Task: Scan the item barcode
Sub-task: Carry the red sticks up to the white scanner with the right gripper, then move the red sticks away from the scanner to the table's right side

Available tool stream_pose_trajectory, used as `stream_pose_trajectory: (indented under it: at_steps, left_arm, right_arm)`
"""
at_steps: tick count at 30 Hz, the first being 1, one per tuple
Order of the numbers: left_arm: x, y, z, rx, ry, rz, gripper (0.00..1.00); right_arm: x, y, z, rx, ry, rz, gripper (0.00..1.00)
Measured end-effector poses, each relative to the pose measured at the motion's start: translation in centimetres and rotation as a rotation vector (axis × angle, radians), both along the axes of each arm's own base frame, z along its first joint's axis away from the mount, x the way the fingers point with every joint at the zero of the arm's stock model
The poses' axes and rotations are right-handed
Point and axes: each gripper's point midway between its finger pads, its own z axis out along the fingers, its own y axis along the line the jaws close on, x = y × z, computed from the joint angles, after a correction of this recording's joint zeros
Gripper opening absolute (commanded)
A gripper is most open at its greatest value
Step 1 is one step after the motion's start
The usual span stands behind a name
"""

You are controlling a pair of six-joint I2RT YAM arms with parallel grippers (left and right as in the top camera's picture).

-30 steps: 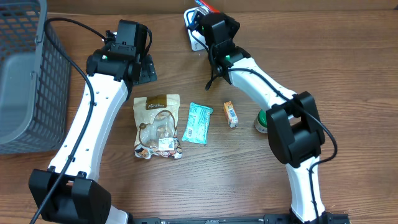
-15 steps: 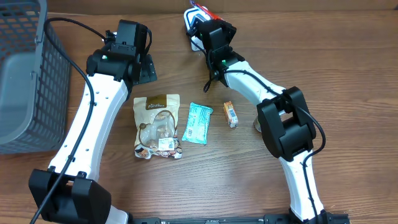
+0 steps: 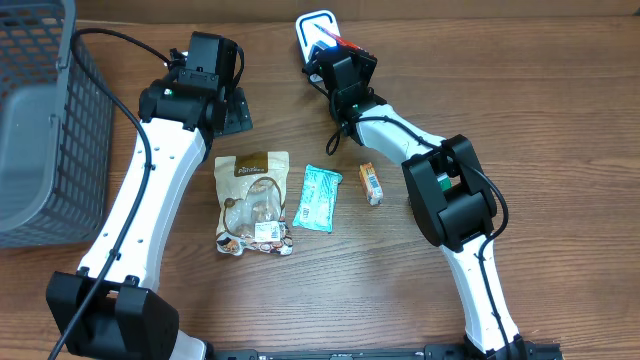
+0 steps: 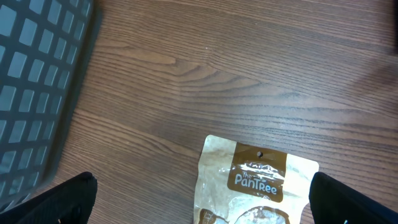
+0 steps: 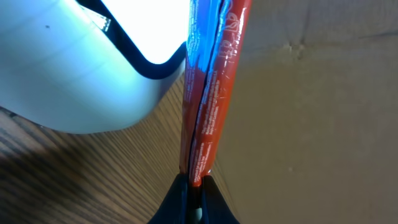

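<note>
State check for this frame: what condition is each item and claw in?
left claw: open, holding nothing
right claw: shut on red packet
red packet: gripped at one end, beside scanner
snack bag: flat on table, untouched
teal packet: flat on table
orange box: lying on table

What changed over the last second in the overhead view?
The right gripper, shut on the red-and-blue packet throughout, came down by the scanner, uncovering its face; the right elbow swung inward. The open left gripper, snack bag, teal packet, orange box and basket kept their places.
</note>
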Motion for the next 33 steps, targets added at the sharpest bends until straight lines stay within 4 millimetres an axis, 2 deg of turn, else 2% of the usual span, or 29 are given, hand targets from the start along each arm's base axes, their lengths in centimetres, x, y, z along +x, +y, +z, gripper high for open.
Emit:
stream_pose_trajectory:
  at_steps: [11,17,25,29,33]
  left_arm:
    - [0.0,0.0,0.0,0.0,0.0,0.0,1.0]
    - [0.0,0.0,0.0,0.0,0.0,0.0,1.0]
    - [0.0,0.0,0.0,0.0,0.0,0.0,1.0]
    - [0.0,0.0,0.0,0.0,0.0,0.0,1.0]
    - [0.0,0.0,0.0,0.0,0.0,0.0,1.0]
  right_arm:
    - [-0.2,0.2,0.1,-0.032,0.004,0.006,0.04]
    - [-0.5,1.2,0.1,-0.047,0.006,0.025,0.04]
    - [-1.0,0.9,0.4,-0.005,-0.002,-0.028,0.04]
    - [-2.2,0.3,2.5,0.05,0.019,-0.065,0.04]
    - [-4.7,-0.5,7.8,0.173,0.04,-0.106,0.04]
